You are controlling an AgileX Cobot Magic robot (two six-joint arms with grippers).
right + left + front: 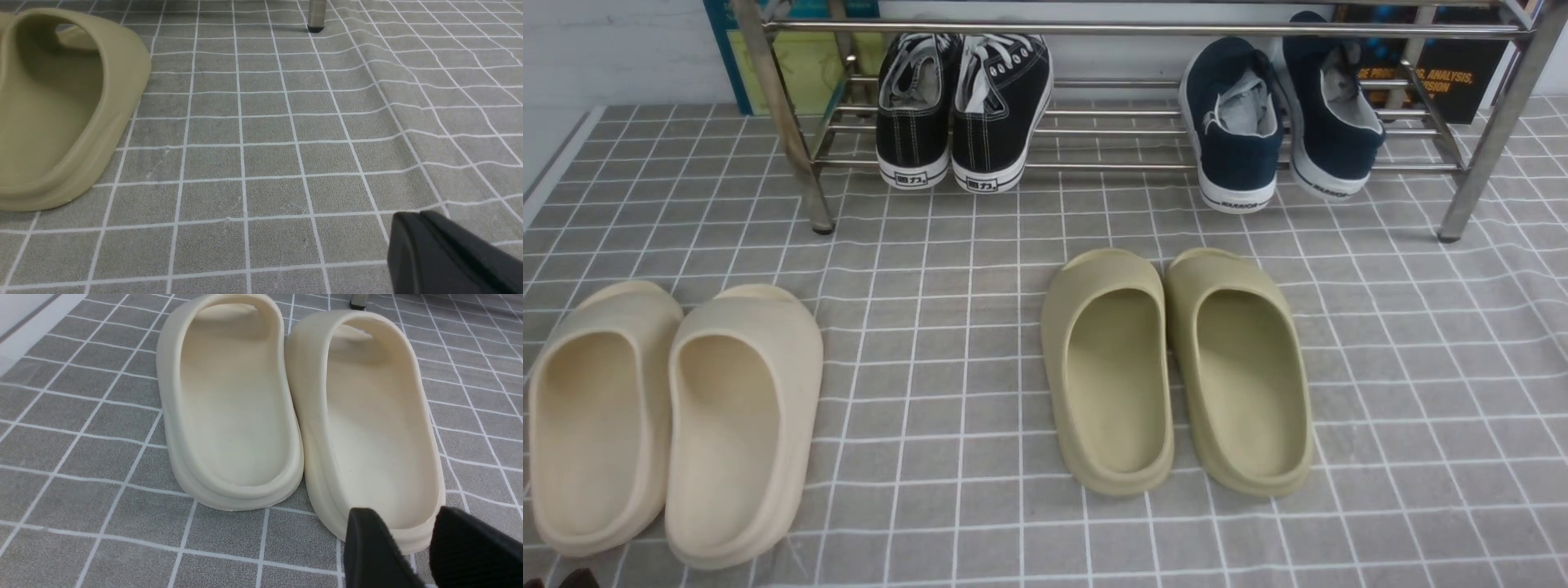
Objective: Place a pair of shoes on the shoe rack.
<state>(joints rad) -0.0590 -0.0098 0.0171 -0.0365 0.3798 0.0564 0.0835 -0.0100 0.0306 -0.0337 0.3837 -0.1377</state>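
Note:
The two navy-blue slip-on shoes, one (pixel 1235 122) beside the other (pixel 1331 106), stand on the lower bars of the silver shoe rack (pixel 1143 29) at its right end, heels toward me. My left gripper (pixel 406 516) is open and holds nothing. Its black fingers (pixel 367 547) show just at the heel of a cream slide (pixel 376 424), with the heel rim seen between them. My right gripper (pixel 419 216) is shut and empty, low over the checked cloth (pixel 261 163). Both grippers are far from the navy shoes.
Black lace-up sneakers (pixel 964 106) sit on the rack's left part. Cream slides (pixel 670 416) lie front left and olive slides (pixel 1176 367) in the middle on the grey checked cloth. An olive slide (pixel 61 106) and a rack leg (pixel 315 16) show in the right wrist view.

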